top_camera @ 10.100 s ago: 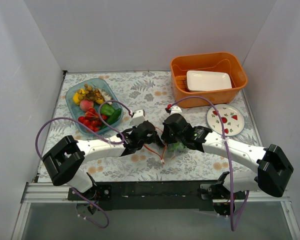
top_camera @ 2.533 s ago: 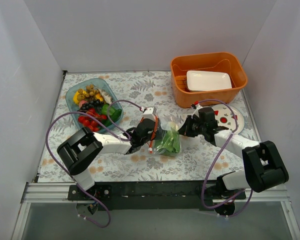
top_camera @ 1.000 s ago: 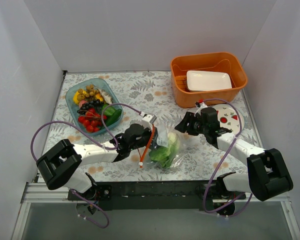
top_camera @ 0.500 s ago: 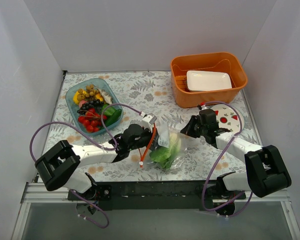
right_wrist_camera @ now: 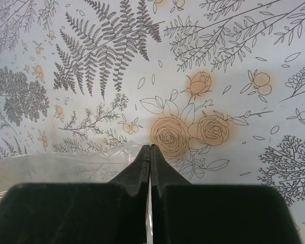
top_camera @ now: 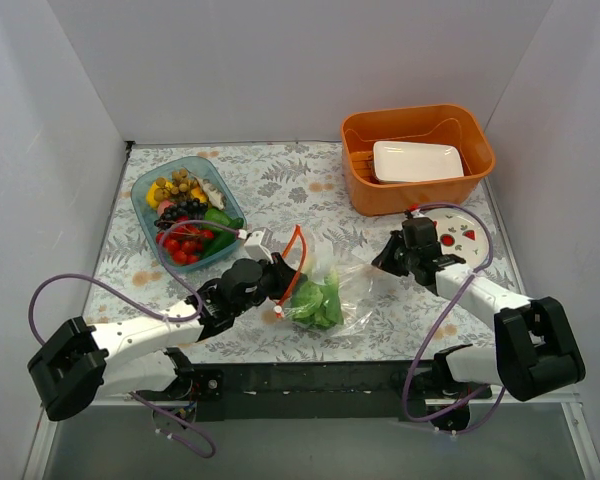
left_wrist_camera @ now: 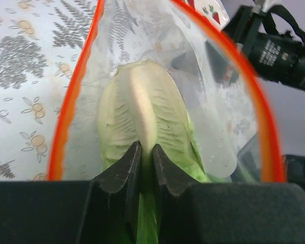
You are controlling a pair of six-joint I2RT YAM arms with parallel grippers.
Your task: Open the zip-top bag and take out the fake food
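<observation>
The left gripper (top_camera: pixel 277 283) has its two black fingers (left_wrist_camera: pixel 126 170) drawn almost together, only a thin slit between them, nipped on a toy lettuce leaf inside the crinkly clear plastic zip-top bag (top_camera: pixel 358 290). Round those fingertips the thin red-orange zip strip (left_wrist_camera: pixel 73 101) arches wide on both sides and over the top, so the mouth gapes. Straight ahead of the tips, inside the film, lies the rest of the pale-green ribbed toy lettuce leaf (left_wrist_camera: pixel 142 112), its stem end away from the fingers. At the bag's far end the right gripper (top_camera: pixel 388 262) is closed tight, fingers (right_wrist_camera: pixel 140 160) pressed flat together on a thin edge of clear film, so the bag hangs stretched between the two hands, its belly of greens sagging onto the floral-printed table cover (top_camera: pixel 280 180). Ahead of the right fingertips the cover shows bare ferns and roses. Just behind the right wrist sits a round white plate with strawberry print (top_camera: pixel 470 250), and farther back on that side an orange plastic basket (top_camera: pixel 420 197) holding a white rectangular dish (top_camera: pixel 417 160). Off the left gripper's outer side and forward stands a clear blue tray of mixed toy foods (top_camera: pixel 137 197), near but apart. Open cover runs from beneath the bag to the near table edge.
</observation>
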